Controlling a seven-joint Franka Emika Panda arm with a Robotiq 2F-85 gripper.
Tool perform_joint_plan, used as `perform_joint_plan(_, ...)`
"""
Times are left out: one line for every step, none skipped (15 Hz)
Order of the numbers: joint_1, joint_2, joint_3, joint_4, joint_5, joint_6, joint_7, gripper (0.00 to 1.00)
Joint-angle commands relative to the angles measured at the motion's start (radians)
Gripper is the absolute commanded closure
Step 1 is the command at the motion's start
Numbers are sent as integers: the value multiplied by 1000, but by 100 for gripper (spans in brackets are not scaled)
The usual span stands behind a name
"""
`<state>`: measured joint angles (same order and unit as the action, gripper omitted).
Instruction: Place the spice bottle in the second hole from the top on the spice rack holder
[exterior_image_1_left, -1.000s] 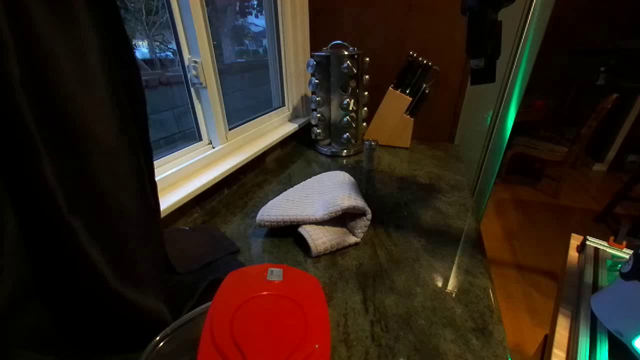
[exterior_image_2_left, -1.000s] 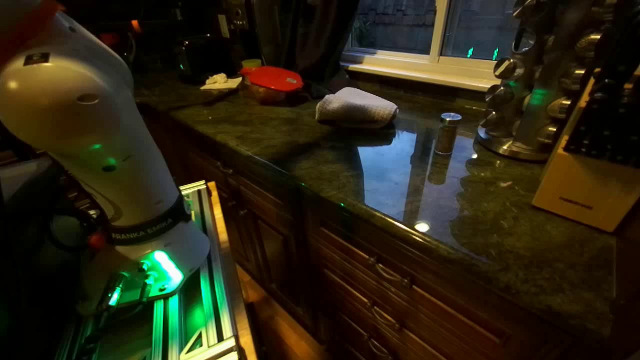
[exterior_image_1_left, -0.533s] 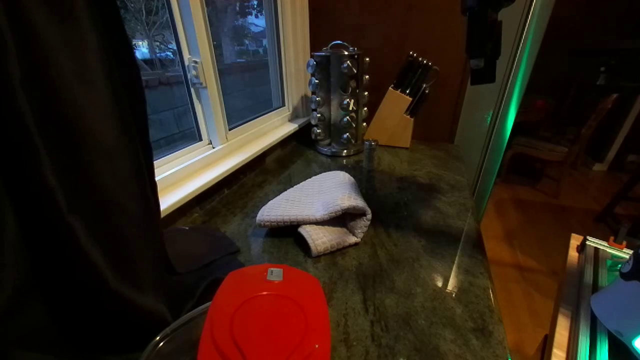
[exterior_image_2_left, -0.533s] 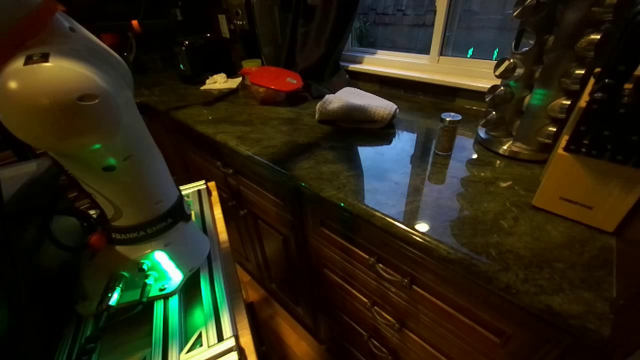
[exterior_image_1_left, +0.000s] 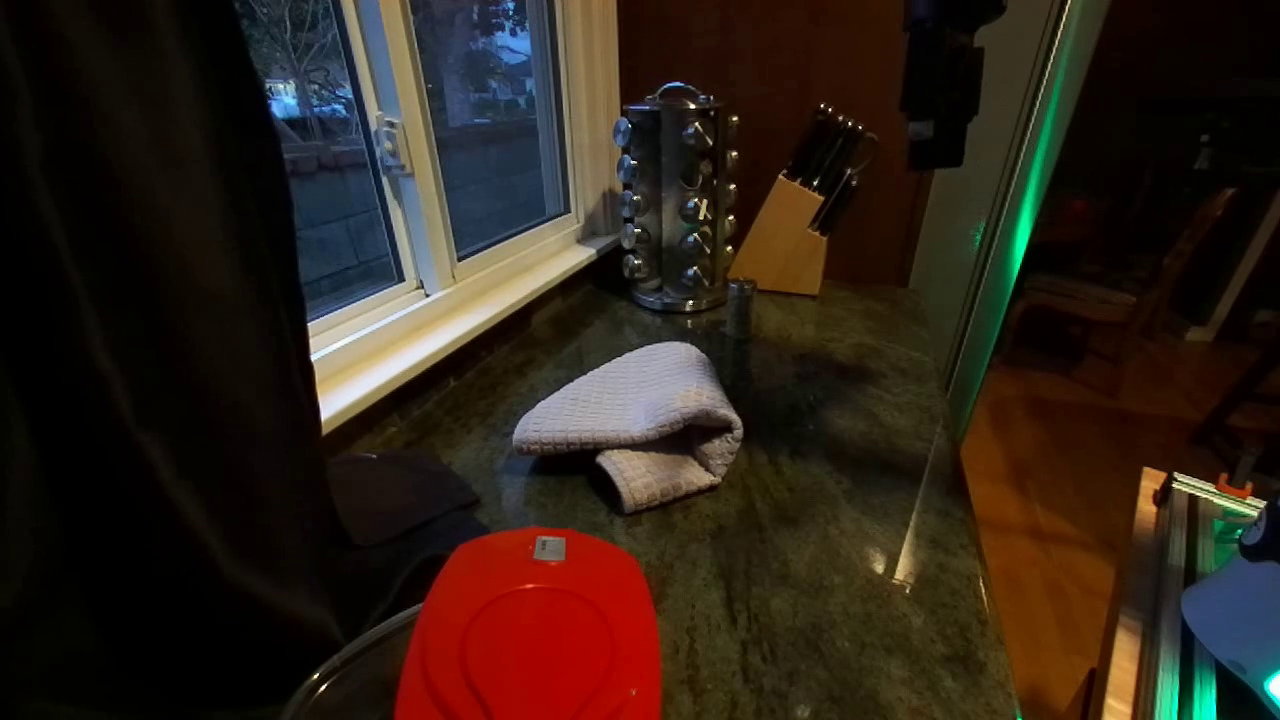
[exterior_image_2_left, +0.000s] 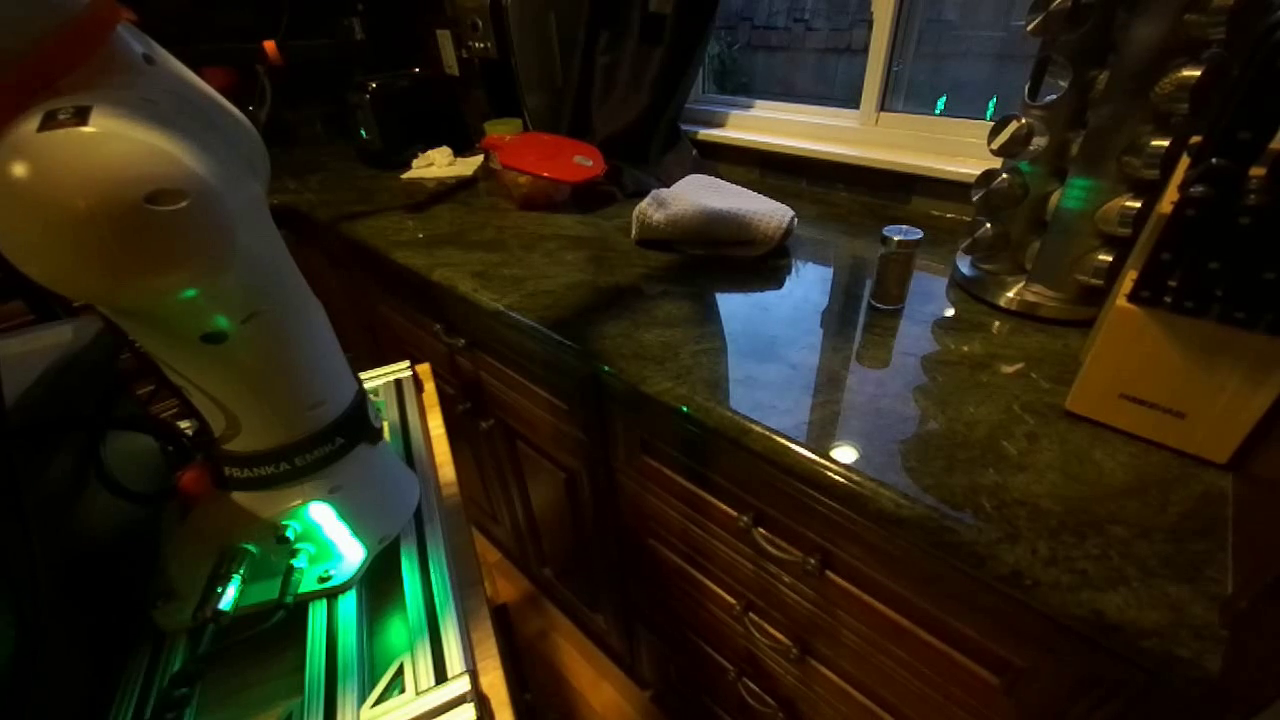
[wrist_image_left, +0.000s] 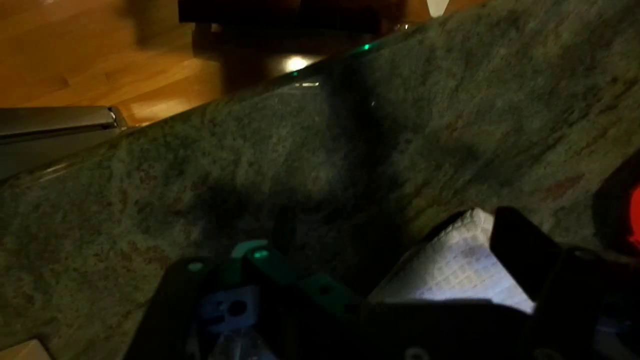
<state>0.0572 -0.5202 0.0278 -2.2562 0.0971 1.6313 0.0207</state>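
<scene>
The spice bottle (exterior_image_2_left: 893, 272) stands upright on the dark counter, with a silver cap and brown contents. It also shows small and dark in an exterior view (exterior_image_1_left: 740, 300), beside the rack's base. The spice rack holder (exterior_image_1_left: 660, 220) is a tall silver tower of capped jars. One hole (exterior_image_1_left: 691, 174), second from the top in the facing column, shows no cap. In an exterior view the rack (exterior_image_2_left: 1065, 230) is cut off at the top. My gripper (exterior_image_1_left: 935, 150) hangs high at the upper right, far from the bottle. In the wrist view its fingers (wrist_image_left: 382, 235) are wide apart, with nothing between them.
A tan knife block (exterior_image_1_left: 785, 235) stands beside the rack. A folded light towel (exterior_image_1_left: 640, 415) lies on the counter, partly below my gripper in the wrist view (wrist_image_left: 455, 260). A red-lidded container (exterior_image_1_left: 530, 620) sits at the near end. A window sill (exterior_image_1_left: 480, 320) runs along one side.
My gripper has moved a little left in an exterior view over the last half second. The arm's upper part has shifted slightly. The bottle, rack and towel have not moved.
</scene>
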Motion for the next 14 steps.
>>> perform_joint_plan(-42,82,-6,-2,-36,168,5,0)
perform_joint_plan(-52,105,-4,-6,-56,225,5,0)
perform_joint_plan(-61,128,-4,-8,-76,275,12,0)
perform_joint_plan(-70,157,-6,-7,-92,315,21,0)
perform_joint_plan(-80,183,-6,-13,-116,373,27,0)
perform_joint_plan(-89,208,-6,-13,-135,412,46,0)
perform_joint_plan(-96,238,-9,-12,-148,452,62,0)
perform_joint_plan(-104,273,-12,-9,-157,484,86,0)
perform_joint_plan(-108,302,-14,-7,-163,518,95,0)
perform_joint_plan(-111,330,-16,-4,-167,549,107,0)
perform_joint_plan(-114,366,-19,7,-166,573,124,0)
perform_joint_plan(-115,399,-23,12,-162,612,128,0)
perform_joint_plan(-117,427,-26,16,-167,651,138,0)
perform_joint_plan(-118,457,-29,19,-175,703,148,0)
